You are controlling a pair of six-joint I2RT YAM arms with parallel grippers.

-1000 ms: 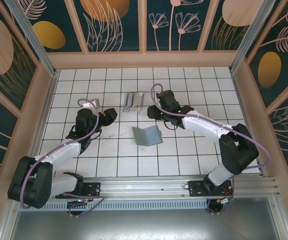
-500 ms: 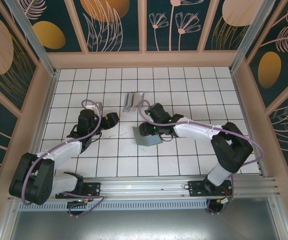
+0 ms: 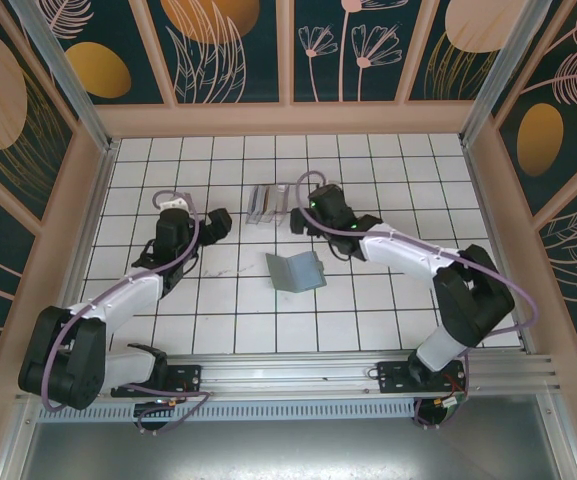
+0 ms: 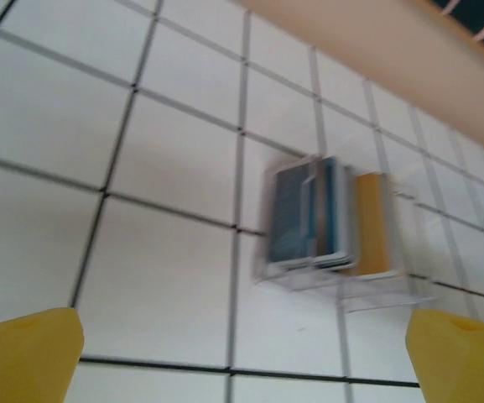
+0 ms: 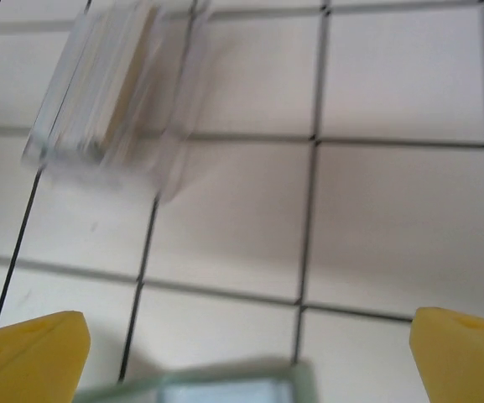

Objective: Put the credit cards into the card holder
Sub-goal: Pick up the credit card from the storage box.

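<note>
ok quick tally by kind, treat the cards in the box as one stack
card holder: 1
clear box: 1
stack of credit cards: 1 (blue ones plus an orange one, too blurred to count singly)
gripper: 2, left gripper and right gripper, both open
total: 5
</note>
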